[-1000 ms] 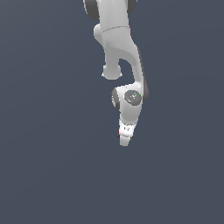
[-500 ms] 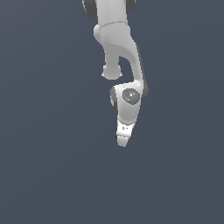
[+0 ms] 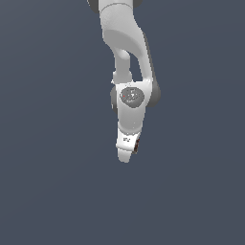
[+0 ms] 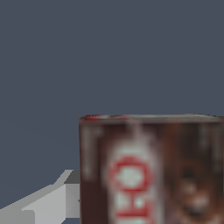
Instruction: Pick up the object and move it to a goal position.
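Jaws look closed on the block [image 4: 151,170], which sits between the fingers at the tip of the gripper [image 3: 128,149]; only a dark sliver of it shows in the exterior view. One arm [image 3: 125,52], one gripper, one block. Small and rigid, the block probably weighs little; its flat, glossy-looking sides suit a pinch across opposite faces.

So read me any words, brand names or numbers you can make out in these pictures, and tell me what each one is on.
Block, wrist view: red and white label marks that look like large letters, too blurred to read.
Block, exterior view: only a dark sliver beside the gripper, no text visible.
Arm and background: no text.
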Robot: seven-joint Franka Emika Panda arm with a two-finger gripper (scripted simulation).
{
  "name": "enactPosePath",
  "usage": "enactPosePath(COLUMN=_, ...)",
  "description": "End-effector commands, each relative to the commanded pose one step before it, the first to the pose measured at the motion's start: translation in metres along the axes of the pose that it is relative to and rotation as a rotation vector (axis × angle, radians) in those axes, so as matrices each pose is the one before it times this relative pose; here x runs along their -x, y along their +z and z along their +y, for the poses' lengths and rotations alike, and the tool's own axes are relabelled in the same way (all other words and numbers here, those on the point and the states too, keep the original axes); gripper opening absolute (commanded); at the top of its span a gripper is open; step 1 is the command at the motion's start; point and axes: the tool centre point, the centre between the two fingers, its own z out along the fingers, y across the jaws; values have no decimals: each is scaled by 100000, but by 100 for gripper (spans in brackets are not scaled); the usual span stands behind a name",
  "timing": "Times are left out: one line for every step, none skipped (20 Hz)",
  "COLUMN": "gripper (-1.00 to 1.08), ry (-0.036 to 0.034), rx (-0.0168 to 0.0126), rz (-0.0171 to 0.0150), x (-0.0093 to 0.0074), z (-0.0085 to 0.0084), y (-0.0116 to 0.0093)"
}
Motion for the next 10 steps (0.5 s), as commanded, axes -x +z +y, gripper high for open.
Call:
enactPosePath(gripper=-100, ry=-34, rx=-32, rz=75, x=1068, z=1336, y=-2071)
enactPosePath(gripper=-100, ry=0, rx=0, rz=0, x=431, z=561, y=-838)
enactPosePath(gripper=-100, ry=-18, rx=-28, rz=61, x=429, z=567, y=-836)
enactPosePath(gripper=-100, ry=0, rx=0, rz=0, x=434, z=571, y=-847)
enactPosePath(gripper=-100, ry=0, rx=0, rz=0, x=434, z=574, y=-847)
enactPosePath(gripper=-100, ry=0, rx=0, rz=0, x=433, z=577, y=-846)
enactPosePath(gripper=-100, ry=-2, rx=-25, rz=42, x=430, z=573, y=-820)
enactPosePath(gripper=-100, ry=0, rx=0, rz=0, x=403, z=544, y=-789)
enactPosePath(gripper=-100, ry=0, rx=0, rz=0, x=383, z=520, y=-750)
enactPosePath(gripper=-100, ry=0, rx=0, rz=0, x=365, z=499, y=-714)
